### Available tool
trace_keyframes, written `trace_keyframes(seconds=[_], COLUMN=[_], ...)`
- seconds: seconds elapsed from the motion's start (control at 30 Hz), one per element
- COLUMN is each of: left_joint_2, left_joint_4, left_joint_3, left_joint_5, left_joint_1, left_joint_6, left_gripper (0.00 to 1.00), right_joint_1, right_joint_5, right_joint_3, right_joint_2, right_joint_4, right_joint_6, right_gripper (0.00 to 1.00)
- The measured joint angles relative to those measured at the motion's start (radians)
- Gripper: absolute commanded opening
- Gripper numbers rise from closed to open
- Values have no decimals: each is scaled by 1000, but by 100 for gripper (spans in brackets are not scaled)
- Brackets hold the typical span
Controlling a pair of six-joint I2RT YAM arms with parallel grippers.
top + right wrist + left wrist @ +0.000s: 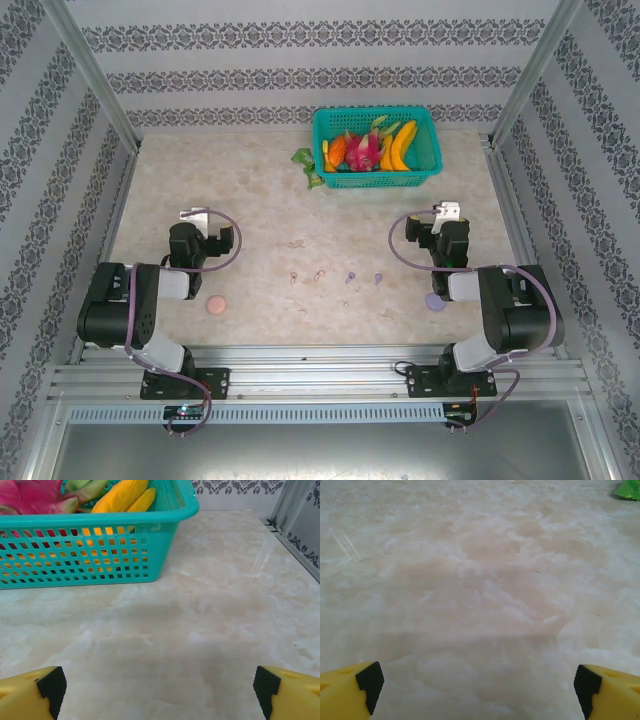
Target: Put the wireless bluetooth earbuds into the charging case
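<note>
Nothing of the task is done yet, as far as I can judge. All the earbuds lie loose on the counter [260, 200], and neither case has one in it.

The left end effector [203, 218] is released and grasps nothing. In its wrist view the yellow fingers [350, 692] stand wide apart over bare counter. The right end effector [446, 213] is likewise released and empty, its fingers [287, 692] spread and pointing at the basket [100, 550].

There are four earbuds: two pale pink earbuds [293, 277] and two purple earbuds [350, 276]. They sit in a loose row between the two end effectors, set back toward the arm bases. The pink pair is on the left end effector's side and the purple pair on the right's.

There are two round cases. The pink case [215, 306] lies behind the left end effector, close by that arm. The purple case [435, 300] lies behind the right end effector, just beside that arm. At this size I cannot tell whether either lid is open.

There is also one teal basket of fruit [375, 145] beyond both end effectors, with two green packets [305, 158] just beside its left wall.

What is left is the whole job: each earbud has to be picked up and seated in a case, presumably by colour.
</note>
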Motion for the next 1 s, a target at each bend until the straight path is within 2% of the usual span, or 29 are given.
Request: trace_keyframes(seconds=[0.83,0.93,1.0], left_joint_2=[0,-12,-42], left_joint_4=[0,-36,-151], left_joint_3=[0,9,56], left_joint_5=[0,-25,-64], left_joint_1=[0,0,0], left_joint_6=[0,-7,-19], left_gripper=[100,100,100], right_joint_1=[-18,-14,-5], right_joint_5=[-37,14,45], right_joint_3=[0,0,5], right_joint_2=[-2,-71,-155], right_joint_4=[-4,-75,-130], right_joint_6=[2,6,6], right_gripper=[98,98,98])
